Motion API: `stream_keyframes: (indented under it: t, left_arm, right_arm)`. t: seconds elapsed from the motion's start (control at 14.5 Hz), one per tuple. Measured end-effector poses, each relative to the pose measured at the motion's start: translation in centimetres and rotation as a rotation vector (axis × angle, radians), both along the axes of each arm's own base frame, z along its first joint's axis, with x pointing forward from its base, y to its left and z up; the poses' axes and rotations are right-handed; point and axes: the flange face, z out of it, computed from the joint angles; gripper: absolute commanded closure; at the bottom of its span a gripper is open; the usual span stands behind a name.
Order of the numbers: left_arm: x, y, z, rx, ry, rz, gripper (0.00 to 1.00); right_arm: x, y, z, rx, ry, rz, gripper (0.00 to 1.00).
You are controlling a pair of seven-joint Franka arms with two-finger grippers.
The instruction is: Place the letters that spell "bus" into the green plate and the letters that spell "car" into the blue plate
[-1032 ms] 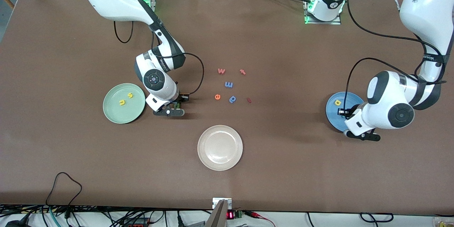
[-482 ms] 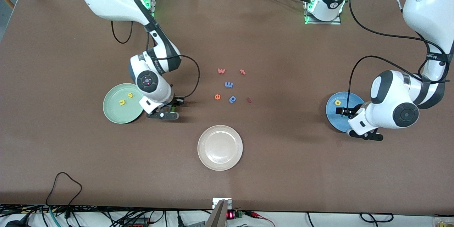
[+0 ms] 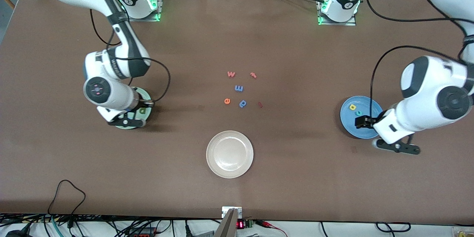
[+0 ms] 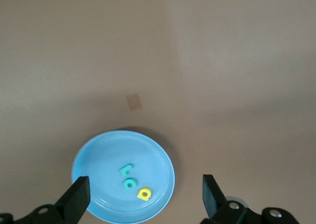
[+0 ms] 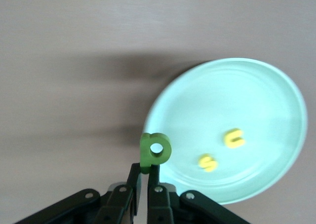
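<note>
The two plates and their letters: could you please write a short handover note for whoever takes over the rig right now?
Right end effector: shut on the green b, over the green plate's rim.
Left end effector: open, empty, above the blue plate.
Done: yellow u and yellow s in the green plate; teal c, yellow a and teal r in the blue plate.
Left: release the b into the green plate.

Foam letters (image 3: 239, 88) on table — w, m, e, p.
</note>
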Motion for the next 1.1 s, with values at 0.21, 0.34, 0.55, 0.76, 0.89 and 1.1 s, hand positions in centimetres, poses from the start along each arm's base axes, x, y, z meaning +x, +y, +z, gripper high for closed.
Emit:
stream_keyframes:
  t: [0.21,0.34,0.55,0.76,0.89,1.1]
  left_arm:
    - [0.4,0.8,5.1,0.003,-0.029,0.02,0.0]
    - [0.4,1.1,6.4,0.005,-0.035,0.027,0.0]
    - [0.6,2.7,7.7,0.003,-0.057,0.067,0.0]
    - [0.6,6.9,10.2,-0.029,-0.081,0.206,0.0]
    - [0.0,8.0,12.3,-0.029,-0.104,0.254,0.0]
    - [-2.2,6.4,14.0,-0.005,-0.083,0.248,0.0]
  right_arm:
    - [-0.1,-3.0,-1.1,0.007,0.027,0.005,0.0]
    - [0.0,-3.5,-1.1,0.008,0.028,0.003,0.0]
    - [0.6,-3.3,1.4,0.015,-0.02,0.004,0.0]
    - [0.9,-3.7,9.0,0.019,-0.091,-0.001,0.0]
    - [0.4,-4.3,15.3,0.016,-0.113,-0.012,0.0]
    - [-0.6,-6.5,24.1,0.021,-0.153,0.021,0.0]
